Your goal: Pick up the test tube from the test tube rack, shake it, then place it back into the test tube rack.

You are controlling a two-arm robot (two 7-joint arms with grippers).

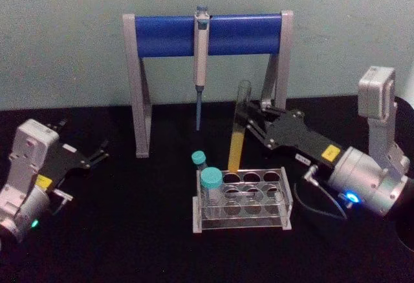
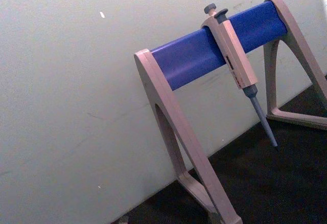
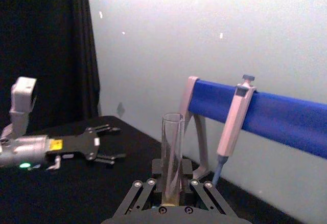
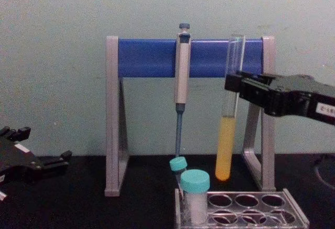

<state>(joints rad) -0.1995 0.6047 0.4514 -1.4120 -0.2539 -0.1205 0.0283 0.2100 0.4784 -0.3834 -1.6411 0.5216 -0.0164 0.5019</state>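
The test tube (image 1: pixel 237 136) is a tall clear tube with yellow-orange liquid in its lower part. It hangs just above the back row of the clear test tube rack (image 1: pixel 242 222), its round bottom free of the holes in the chest view. My right gripper (image 1: pixel 248 116) is shut on the tube's upper part, coming in from the right. The chest view shows the tube (image 4: pixel 228 135) almost upright in this gripper (image 4: pixel 235 87) over the rack (image 4: pixel 294 209). From the right wrist, the tube (image 3: pixel 172 147) stands between the fingers (image 3: pixel 153 175). My left gripper (image 1: pixel 99 152) rests open at the far left.
A grey-and-blue pipette stand (image 1: pixel 206 34) spans the back, with a pipette (image 1: pixel 200 63) hanging from its bar to the left of the tube. Two teal-capped vials (image 1: pixel 210 181) stand at the rack's left end. A black cable (image 1: pixel 317 209) lies right of the rack.
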